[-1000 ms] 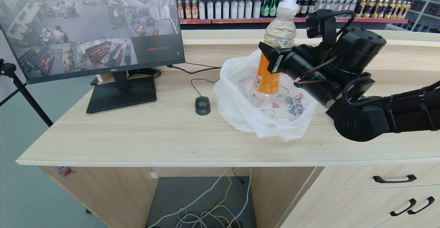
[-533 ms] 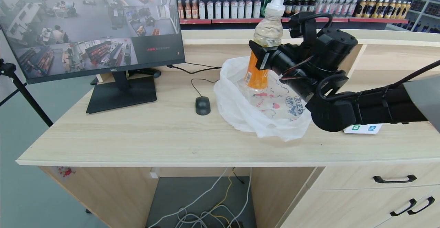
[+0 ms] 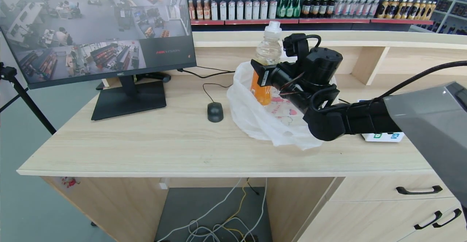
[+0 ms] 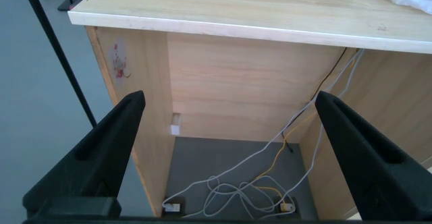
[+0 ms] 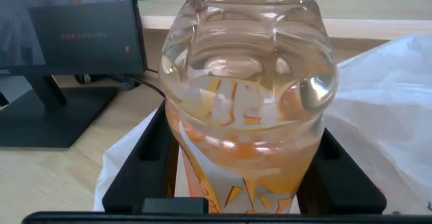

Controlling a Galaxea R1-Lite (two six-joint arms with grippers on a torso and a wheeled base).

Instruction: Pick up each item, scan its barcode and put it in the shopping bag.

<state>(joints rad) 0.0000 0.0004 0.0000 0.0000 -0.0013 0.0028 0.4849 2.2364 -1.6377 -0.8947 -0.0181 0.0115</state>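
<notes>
Orange-labelled bottle (image 3: 269, 49) upright in right claw (image 3: 263, 76) grip, over white shopping bag (image 3: 251, 120); left claw (image 4: 229, 160) spread wide.

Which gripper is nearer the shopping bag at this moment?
Right. The right gripper holds the bottle at the mouth of the shopping bag; the left gripper hangs open, in front of the desk, well away from it.

The right arm (image 3: 365, 121) lies out over the tabletop's (image 3: 146, 143) right half, right gripper (image 3: 261, 77) clamped round a bottle (image 3: 269, 48); the left gripper (image 4: 229, 150), jaws wide, hangs just off the front edge.
</notes>
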